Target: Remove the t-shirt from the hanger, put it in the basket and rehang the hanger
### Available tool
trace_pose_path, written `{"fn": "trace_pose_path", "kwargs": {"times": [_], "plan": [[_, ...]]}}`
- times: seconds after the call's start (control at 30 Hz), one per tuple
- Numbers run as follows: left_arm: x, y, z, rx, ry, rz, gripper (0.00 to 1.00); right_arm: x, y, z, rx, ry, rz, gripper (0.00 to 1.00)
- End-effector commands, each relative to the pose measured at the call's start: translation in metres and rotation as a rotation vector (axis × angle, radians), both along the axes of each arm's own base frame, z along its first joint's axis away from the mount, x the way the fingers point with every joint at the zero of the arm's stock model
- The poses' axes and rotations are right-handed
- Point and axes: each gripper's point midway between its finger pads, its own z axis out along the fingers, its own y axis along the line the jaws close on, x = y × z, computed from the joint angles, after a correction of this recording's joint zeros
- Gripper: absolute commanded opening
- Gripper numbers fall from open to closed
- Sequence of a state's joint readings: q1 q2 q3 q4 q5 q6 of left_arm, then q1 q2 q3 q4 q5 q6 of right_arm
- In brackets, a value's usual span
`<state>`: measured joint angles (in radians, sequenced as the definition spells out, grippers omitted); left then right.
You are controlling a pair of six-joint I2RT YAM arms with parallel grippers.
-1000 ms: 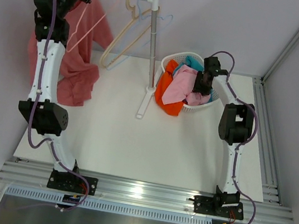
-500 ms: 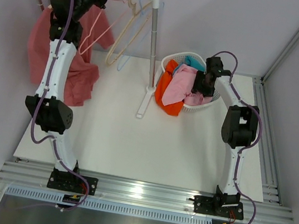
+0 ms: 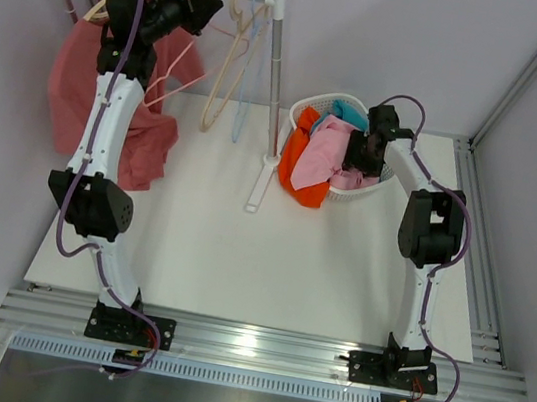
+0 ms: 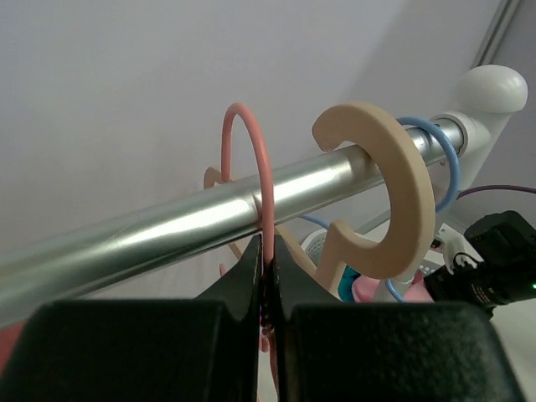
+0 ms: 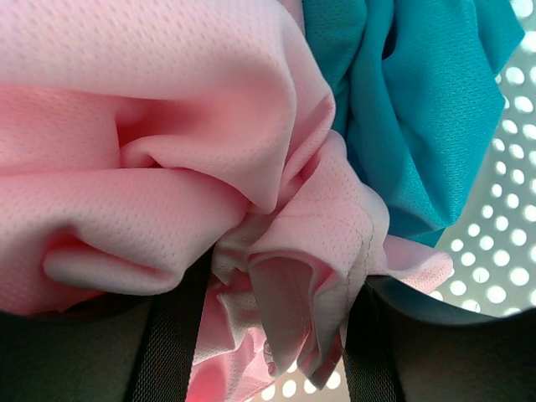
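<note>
The red t-shirt (image 3: 68,90) hangs at the rack's left end, partly behind the left arm. The left gripper (image 4: 266,255) is pinched tight on the pink hanger (image 4: 268,180) at its wire hook, just under the rail (image 4: 167,226). In the basket (image 3: 332,97), the right gripper (image 5: 272,301) is parted, and its fingers (image 5: 172,335) straddle a fold of pink cloth (image 5: 167,167).

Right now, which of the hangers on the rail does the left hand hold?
The thin pink hanger: the left hand is shut on its hook. The thick beige hanger and the blue hanger hang free beside it.
</note>
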<state>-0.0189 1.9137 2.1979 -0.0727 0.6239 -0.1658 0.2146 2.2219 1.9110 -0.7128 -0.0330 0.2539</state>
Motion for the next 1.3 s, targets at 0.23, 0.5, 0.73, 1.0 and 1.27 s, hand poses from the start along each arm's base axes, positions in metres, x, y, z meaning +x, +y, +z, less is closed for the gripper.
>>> {"fn": "trace_pose_path", "kwargs": {"times": [0.23, 0.5, 0.73, 1.0, 1.27], "plan": [[-0.005, -0.006, -0.003, 0.022, 0.03, -0.03, 0.39, -0.002, 0.018, 0.039, 0.054, -0.074, 0.034, 0.66], [-0.039, 0.011, 0.037, 0.024, -0.018, 0.055, 0.8, 0.017, 0.012, 0.094, 0.014, -0.19, 0.04, 0.72], [-0.081, 0.058, 0.06, -0.032, 0.003, 0.25, 1.0, 0.031, -0.001, 0.181, -0.034, -0.36, -0.02, 0.97], [-0.121, 0.106, 0.056, -0.074, -0.018, 0.485, 1.0, 0.017, -0.003, 0.229, -0.031, -0.467, -0.046, 0.98], [-0.123, 0.192, 0.047, -0.117, -0.05, 0.712, 1.0, -0.013, 0.002, 0.281, 0.008, -0.569, 0.007, 0.98]]}}
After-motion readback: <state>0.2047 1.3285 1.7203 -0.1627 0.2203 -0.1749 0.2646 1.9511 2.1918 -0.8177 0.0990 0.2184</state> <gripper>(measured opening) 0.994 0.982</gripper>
